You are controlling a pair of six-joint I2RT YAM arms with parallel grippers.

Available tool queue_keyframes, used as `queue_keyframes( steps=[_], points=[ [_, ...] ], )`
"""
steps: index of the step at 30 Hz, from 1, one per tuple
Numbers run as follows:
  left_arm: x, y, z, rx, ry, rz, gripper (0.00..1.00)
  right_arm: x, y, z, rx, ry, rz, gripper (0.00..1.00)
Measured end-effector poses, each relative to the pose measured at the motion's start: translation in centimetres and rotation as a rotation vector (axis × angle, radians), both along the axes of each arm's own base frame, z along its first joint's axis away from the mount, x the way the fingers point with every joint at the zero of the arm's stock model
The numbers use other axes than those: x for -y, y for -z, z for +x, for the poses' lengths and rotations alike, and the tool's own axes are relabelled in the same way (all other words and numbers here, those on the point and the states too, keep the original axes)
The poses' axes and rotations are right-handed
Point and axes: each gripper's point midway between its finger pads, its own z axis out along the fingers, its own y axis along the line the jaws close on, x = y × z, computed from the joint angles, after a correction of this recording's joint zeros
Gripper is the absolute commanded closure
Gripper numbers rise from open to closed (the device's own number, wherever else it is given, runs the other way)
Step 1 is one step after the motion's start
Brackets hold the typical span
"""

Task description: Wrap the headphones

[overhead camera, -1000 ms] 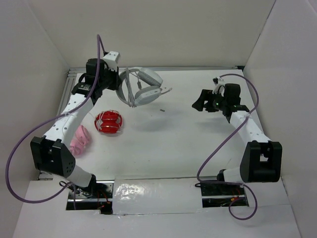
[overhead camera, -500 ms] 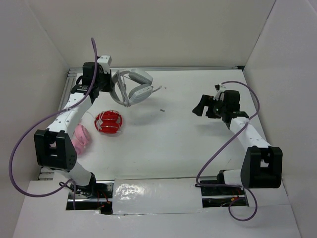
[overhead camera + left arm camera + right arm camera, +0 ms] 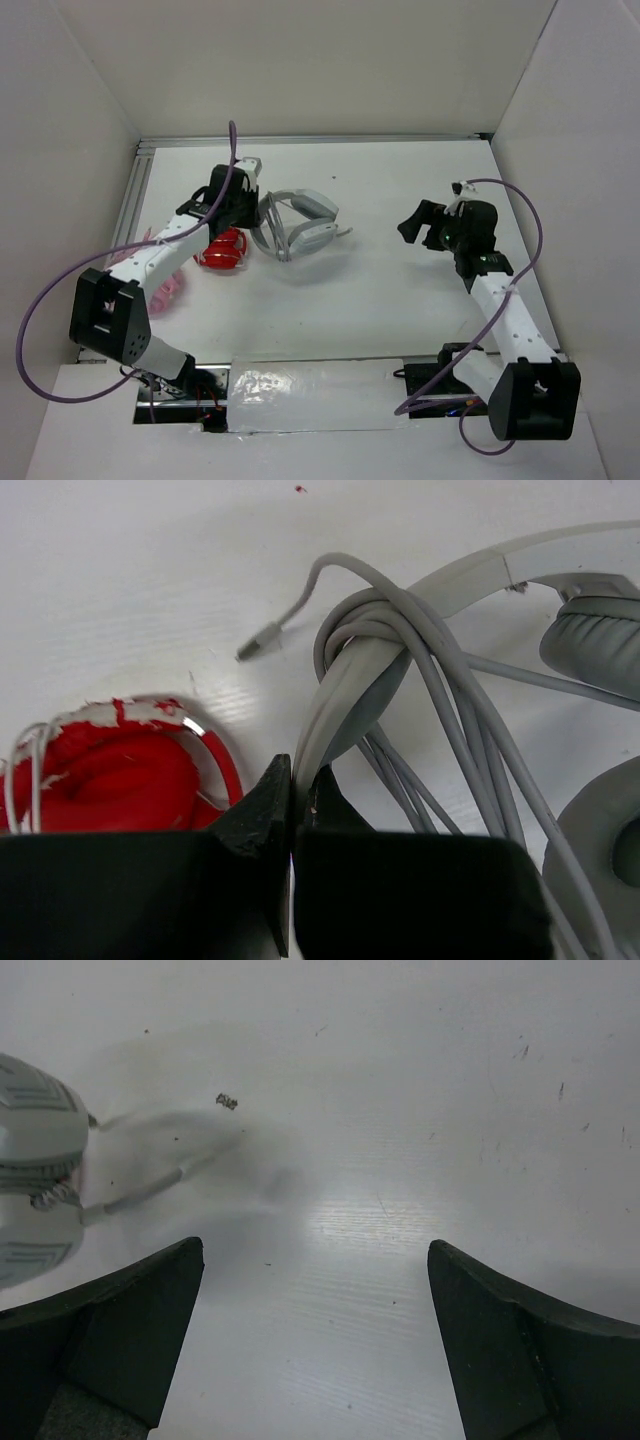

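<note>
Because the cable (image 3: 440,670) is already looped several times around the headband (image 3: 560,555), the left gripper (image 3: 292,770) has its jaws pressed together on the thin end of that band. This probably pins the headphones (image 3: 298,225) so the coils do not slip off. The headphones are left of the middle of the table (image 3: 380,290), ear cups toward the centre. They are just beside the red rounded object (image 3: 222,250), which the left arm partly covers in the top view. They are held off the surface. The plug end of the cable (image 3: 260,640) sticks out free of the bundle, so the wrap looks nearly done but not tucked. The right gripper (image 3: 415,222) hovers well apart to the right with its jaws spread wide and nothing between them. From its own camera only one ear cup (image 3: 30,1130) and the cable's plug end (image 3: 150,1190) show at the left edge. It seems placed to come in for the loose end. A pink object (image 3: 170,290) lies near the left arm. No tray, box or bin shows in any view, and everything but the headphones sits directly on the table.
</note>
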Motion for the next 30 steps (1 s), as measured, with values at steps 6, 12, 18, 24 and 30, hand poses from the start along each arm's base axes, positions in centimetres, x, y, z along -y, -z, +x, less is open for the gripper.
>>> queue_keyframes(
  steps=[6,12,18,24,30],
  points=[
    [2.2,-1.6,-3.5,0.009,0.036,-0.032,1.0,0.4,-1.8,-1.1,0.082,0.037,0.0,0.0],
    [4.6,-4.5,-6.7,0.05,0.079,-0.086,1.0,0.5,-1.8,-1.3,0.086,0.048,0.0,0.0],
    [6.4,-4.3,-10.4,0.014,0.126,-0.1,1.0,0.4,-1.6,-1.2,0.08,0.051,-0.001,0.0],
    [6.4,-1.6,-13.0,-0.064,0.145,-0.049,1.0,0.9,-1.5,-1.1,0.078,0.081,-0.009,0.0],
    [4.9,-0.3,-11.3,-0.081,0.106,-0.036,1.0,1.4,-1.5,-0.9,0.074,0.115,-0.013,0.0]
  ],
)
